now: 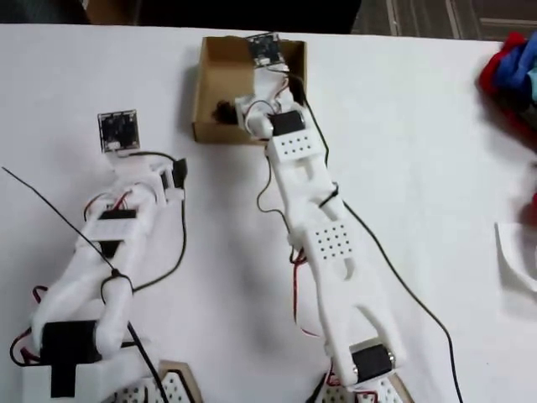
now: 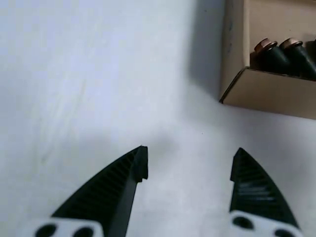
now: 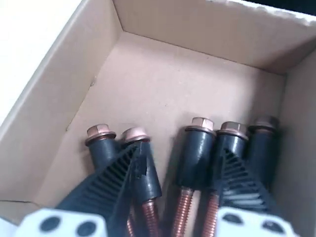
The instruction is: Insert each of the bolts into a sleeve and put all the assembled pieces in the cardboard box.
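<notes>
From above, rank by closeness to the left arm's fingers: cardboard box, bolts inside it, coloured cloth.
1. Cardboard box, just ahead of the left fingers.
2. Bolts, inside that box.
3. Coloured cloth, far right table edge.

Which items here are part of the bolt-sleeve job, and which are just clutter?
Job: cardboard box; five sleeved bolts inside it; right tool, open above them; left tool, open beside the box.
Clutter: red-and-blue bundle at the right edge of the table; white scrap near it.
</notes>
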Controlling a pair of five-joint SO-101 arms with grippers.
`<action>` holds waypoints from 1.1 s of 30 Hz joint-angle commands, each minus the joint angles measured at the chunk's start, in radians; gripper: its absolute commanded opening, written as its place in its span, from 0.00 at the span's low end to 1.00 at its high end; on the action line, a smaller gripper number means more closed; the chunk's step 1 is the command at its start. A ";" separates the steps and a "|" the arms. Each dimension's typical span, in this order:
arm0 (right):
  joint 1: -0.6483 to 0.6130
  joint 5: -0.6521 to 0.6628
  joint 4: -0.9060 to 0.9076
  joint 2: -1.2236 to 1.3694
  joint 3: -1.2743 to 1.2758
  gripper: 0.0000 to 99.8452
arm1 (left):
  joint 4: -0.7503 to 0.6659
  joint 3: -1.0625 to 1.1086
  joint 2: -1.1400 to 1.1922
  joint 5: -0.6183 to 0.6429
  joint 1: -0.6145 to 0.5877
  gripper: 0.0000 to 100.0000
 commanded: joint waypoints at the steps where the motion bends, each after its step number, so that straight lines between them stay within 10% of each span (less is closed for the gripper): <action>1: 0.027 0.008 -0.021 -0.028 -0.058 0.22 | -0.018 -0.045 0.002 -0.002 -0.003 0.28; 10: 0.193 0.008 0.004 -0.068 -0.183 0.07 | -0.018 -0.045 0.002 -0.002 -0.003 0.28; 23: 0.300 0.003 0.800 -0.424 -0.184 0.17 | 0.006 -0.065 -0.025 -0.005 -0.009 0.28; 33: 0.289 0.003 0.823 -0.768 -0.161 0.18 | 0.743 -0.211 -0.585 -0.436 -0.026 0.28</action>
